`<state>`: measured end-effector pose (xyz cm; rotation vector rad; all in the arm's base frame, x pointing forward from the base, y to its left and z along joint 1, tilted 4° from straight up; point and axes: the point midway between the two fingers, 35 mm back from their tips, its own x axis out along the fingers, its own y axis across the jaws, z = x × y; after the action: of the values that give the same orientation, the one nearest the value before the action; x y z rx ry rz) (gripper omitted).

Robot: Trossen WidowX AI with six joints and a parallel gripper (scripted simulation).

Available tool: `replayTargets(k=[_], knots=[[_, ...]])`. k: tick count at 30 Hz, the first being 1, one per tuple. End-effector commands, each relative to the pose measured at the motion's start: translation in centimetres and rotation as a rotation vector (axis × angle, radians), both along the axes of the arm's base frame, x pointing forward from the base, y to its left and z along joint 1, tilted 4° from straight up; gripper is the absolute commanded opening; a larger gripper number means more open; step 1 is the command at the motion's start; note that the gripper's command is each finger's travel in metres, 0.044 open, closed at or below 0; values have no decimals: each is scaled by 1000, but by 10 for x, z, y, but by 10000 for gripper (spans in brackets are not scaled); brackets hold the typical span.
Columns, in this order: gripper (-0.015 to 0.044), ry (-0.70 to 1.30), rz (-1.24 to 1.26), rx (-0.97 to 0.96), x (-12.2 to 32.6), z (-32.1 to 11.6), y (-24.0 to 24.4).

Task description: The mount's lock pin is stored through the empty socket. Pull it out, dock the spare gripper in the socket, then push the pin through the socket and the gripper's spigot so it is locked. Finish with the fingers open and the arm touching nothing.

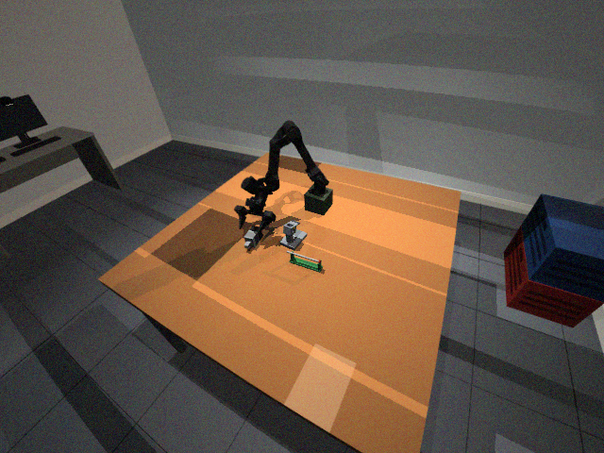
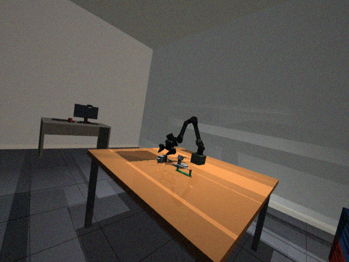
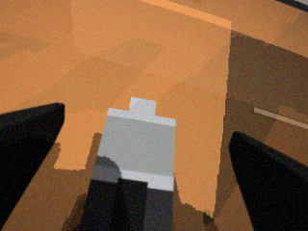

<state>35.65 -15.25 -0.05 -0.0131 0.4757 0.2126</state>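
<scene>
My gripper (image 1: 253, 220) (image 2: 165, 149) (image 3: 150, 126) is open and empty. It hangs just above the spare gripper (image 1: 250, 238) (image 2: 161, 159) (image 3: 140, 144), with one finger on each side of it and not touching. The spare gripper lies flat on the table: a grey body with a small spigot (image 3: 142, 105) at one end and dark fingers at the other. The grey mount (image 1: 293, 232) (image 2: 180, 161) with its socket stands to the right of it. The lock pin (image 1: 305, 257) lies on a green cradle (image 1: 306, 263) (image 2: 184, 172) in front of the mount.
The arm's dark green base (image 1: 318, 200) (image 2: 198, 158) stands behind the mount. The orange table (image 1: 341, 311) (image 2: 214, 203) stretches wide to the front and right. A red and blue crate (image 1: 556, 263) stands on the floor at the right.
</scene>
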Motion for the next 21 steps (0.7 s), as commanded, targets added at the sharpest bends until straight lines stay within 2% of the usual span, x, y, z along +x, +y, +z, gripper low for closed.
replayTargets(k=[1,21], knots=[[440,11,-4,9,-1,-10,1],[440,11,-4,10,-1,-43,5]])
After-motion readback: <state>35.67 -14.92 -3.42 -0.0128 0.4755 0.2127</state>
